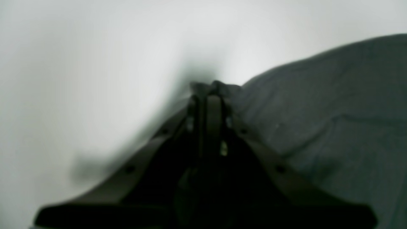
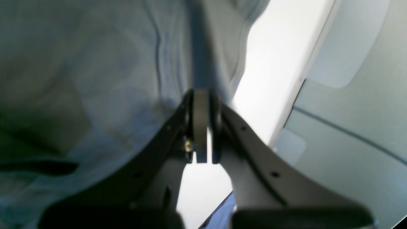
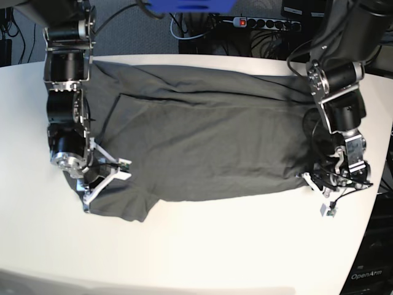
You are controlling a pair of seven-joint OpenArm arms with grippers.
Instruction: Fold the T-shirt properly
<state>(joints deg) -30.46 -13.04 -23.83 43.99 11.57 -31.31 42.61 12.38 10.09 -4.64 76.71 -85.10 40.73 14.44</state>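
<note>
The T-shirt [image 3: 202,147] is plain dark charcoal grey, with no print showing on the cloth; in the right wrist view it looks paler and bluish-grey. The counter [image 3: 215,246] is plain white. The arms are black with silver metal parts. The left pincer [image 1: 208,95] is black; the right pincer [image 2: 202,105] is dark with a pale grey pad. A white power strip [image 3: 264,23] behind carries a red switch.

This looks like a robotics lab: a plain white table [image 3: 196,252] flanked by two mounted robot arms, with a power strip [image 3: 261,23] and tangled black cables [image 3: 202,27] behind it, and a computer case [image 3: 368,270] beside it.
</note>
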